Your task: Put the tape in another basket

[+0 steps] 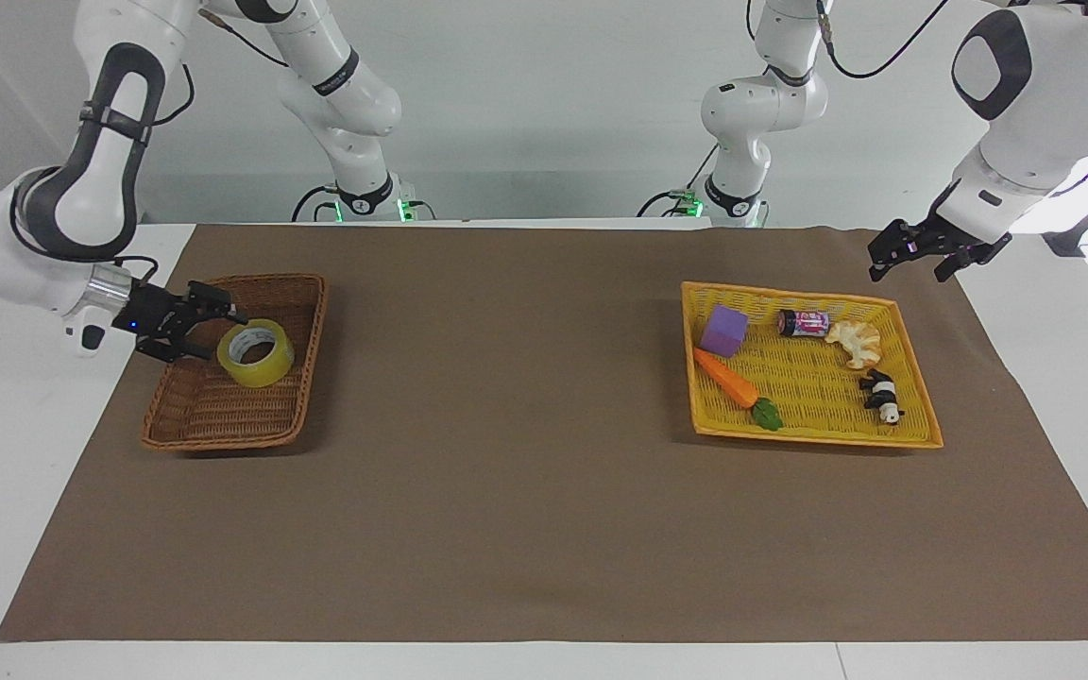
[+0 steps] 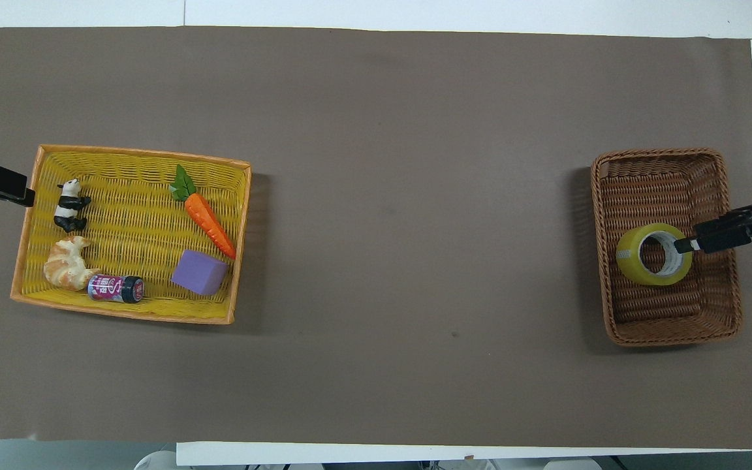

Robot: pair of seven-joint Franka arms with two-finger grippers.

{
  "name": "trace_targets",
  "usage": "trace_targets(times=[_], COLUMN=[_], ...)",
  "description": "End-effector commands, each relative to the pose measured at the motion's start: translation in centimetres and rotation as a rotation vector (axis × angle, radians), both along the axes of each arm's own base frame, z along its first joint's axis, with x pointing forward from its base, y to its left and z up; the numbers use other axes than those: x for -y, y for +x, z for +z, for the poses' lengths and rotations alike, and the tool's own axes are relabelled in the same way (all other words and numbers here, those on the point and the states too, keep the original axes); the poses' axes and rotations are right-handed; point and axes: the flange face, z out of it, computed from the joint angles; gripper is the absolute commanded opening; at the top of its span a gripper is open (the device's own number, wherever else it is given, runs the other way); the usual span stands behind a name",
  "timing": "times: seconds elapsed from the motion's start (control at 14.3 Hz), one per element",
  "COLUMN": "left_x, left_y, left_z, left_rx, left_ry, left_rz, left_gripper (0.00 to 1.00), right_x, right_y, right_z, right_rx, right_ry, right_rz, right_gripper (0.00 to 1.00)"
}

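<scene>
The yellow tape (image 1: 256, 352) lies flat in the brown wicker basket (image 1: 195, 425) at the right arm's end of the table, its hole turned up. My right gripper (image 1: 230, 326) reaches in over the basket's rim and is wide open by the roll. In the overhead view the tape (image 2: 637, 267) is in the basket (image 2: 670, 329) with the right gripper (image 2: 684, 246) on its edge. My left gripper (image 1: 910, 264) hangs open and empty in the air beside the yellow basket; it also shows in the overhead view (image 2: 4, 186).
The yellow plastic mesh basket (image 1: 912, 439) at the left arm's end holds a purple block (image 1: 725, 331), a carrot (image 1: 728, 378), a small can (image 1: 804, 323), a croissant (image 1: 856, 342) and a panda figure (image 1: 881, 395). A brown mat (image 1: 525, 472) covers the table.
</scene>
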Motion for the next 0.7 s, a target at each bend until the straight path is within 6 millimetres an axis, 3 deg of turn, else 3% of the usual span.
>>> trace_targets(times=[0.0,0.21,0.42,0.56,0.63], left_x=[-0.2,-0.2,-0.2,-0.2,-0.2], left_y=[-0.4,-0.4,-0.4,-0.4,-0.4], left_z=[0.0,0.0,0.0,0.0,0.0], left_rx=[0.003,0.003,0.003,0.003,0.003], left_ry=[-0.003,-0.003,-0.003,-0.003,-0.003], left_rz=[0.001,0.001,0.001,0.001,0.001], left_gripper=[0.99,0.99,0.99,0.99,0.99], right_x=[-3.1,-6.0,-8.1,-8.3,-9.9], right_y=[0.5,0.4,0.3,0.3,0.6], right_z=[4.1,8.5,10.9,13.0,14.5], right_rx=[0.013,0.032,0.013,-0.029,-0.062], right_ry=[-0.124,-0.214,-0.322,-0.405,-0.434], right_rz=[0.007,-0.048,-0.140,-0.254,-0.307], right_gripper=[1.00,1.00,1.00,1.00,1.00])
